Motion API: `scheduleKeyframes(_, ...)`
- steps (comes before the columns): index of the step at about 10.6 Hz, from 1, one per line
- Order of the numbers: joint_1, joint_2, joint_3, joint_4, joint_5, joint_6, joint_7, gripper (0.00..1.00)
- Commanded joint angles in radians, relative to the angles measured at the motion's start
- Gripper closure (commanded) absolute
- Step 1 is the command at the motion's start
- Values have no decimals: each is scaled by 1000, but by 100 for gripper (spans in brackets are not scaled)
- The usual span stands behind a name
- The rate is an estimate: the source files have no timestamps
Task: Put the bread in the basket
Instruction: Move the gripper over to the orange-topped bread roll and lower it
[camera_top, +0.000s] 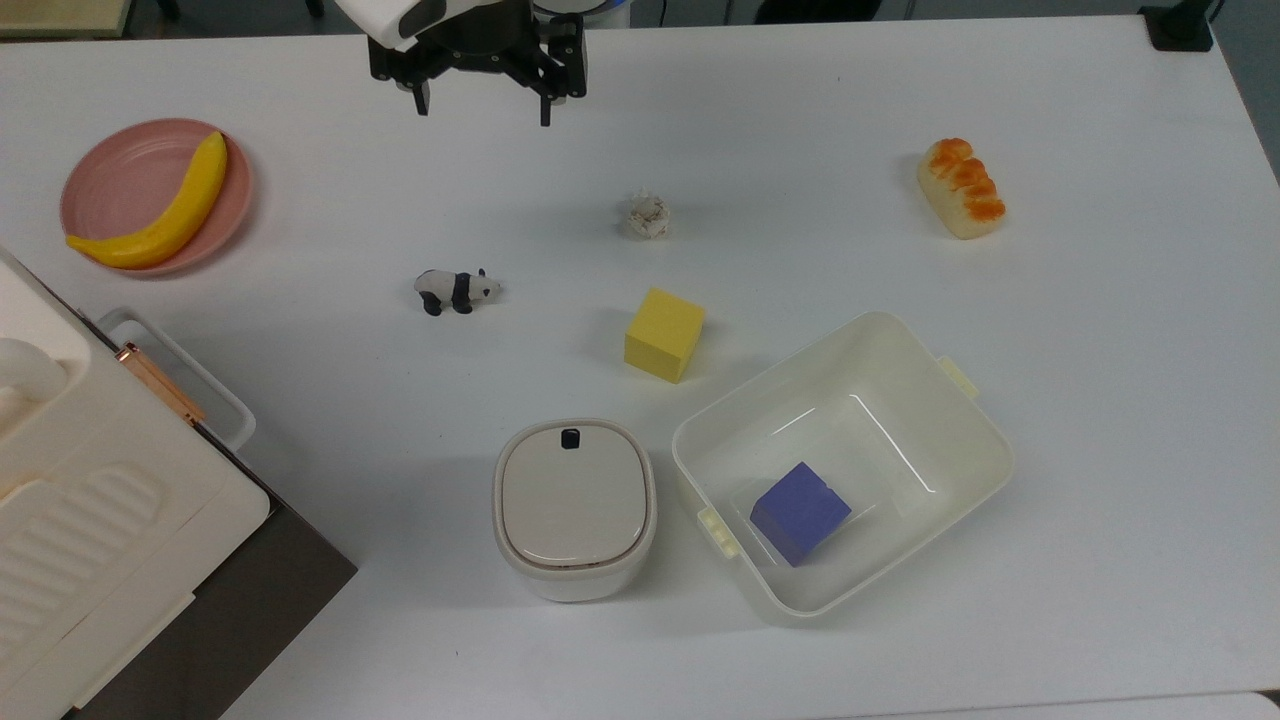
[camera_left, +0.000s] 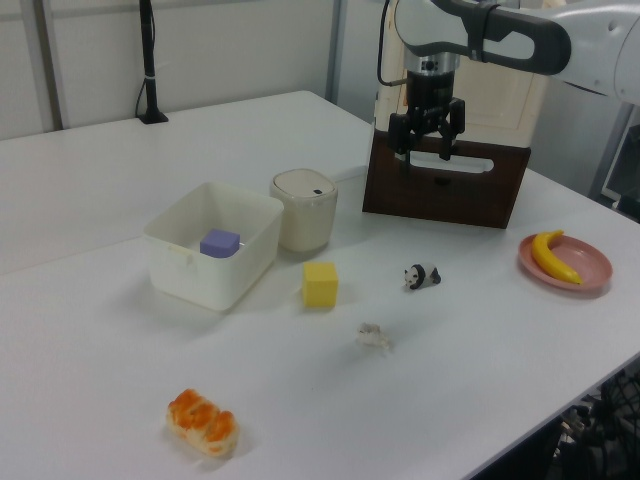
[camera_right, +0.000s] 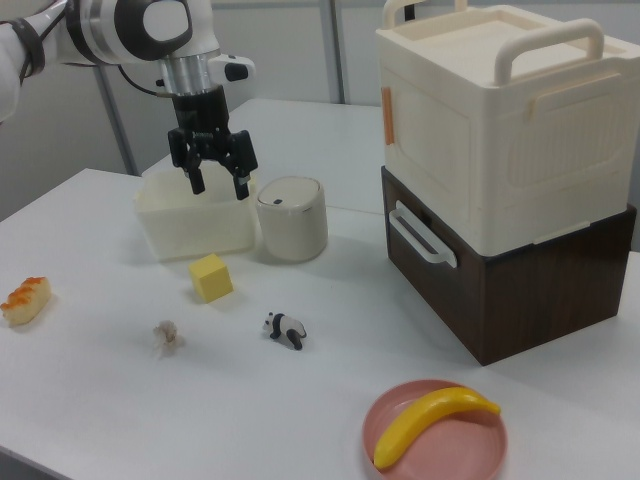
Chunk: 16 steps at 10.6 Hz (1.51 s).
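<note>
Top view: bread (camera_top: 962, 188) lies alone, well apart from the basket (camera_top: 985, 440); the gripper (camera_top: 484, 105) hangs spread, apparently empty.

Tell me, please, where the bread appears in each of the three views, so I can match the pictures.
Top view: the bread lies at the upper right, on the bare table.
Left view: it lies at the bottom left, near the table's front edge.
Right view: it lies at the far left edge.
Shared landmark: the yellow cube, which stands just outside the basket in all three.
</note>
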Motion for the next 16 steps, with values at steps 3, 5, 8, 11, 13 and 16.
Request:
scheduleKeyframes(3, -23, -22, -13, -25, -38, 34, 10, 0)
scheduleKeyframes(5, -18, -22, -11, -28, -36, 78, 10, 0)
scheduleKeyframes(8, 20, -19, 10, -34, -33, 77, 18, 0)
scheduleKeyframes(11, 118, -15, 10, -42, -33, 71, 26, 0)
scheduleKeyframes(13, 192, -13, 22, -72, 6, 77, 26, 0)
scheduleKeyframes(16, 334, -13, 25, -141, 74, 115, 27, 0)
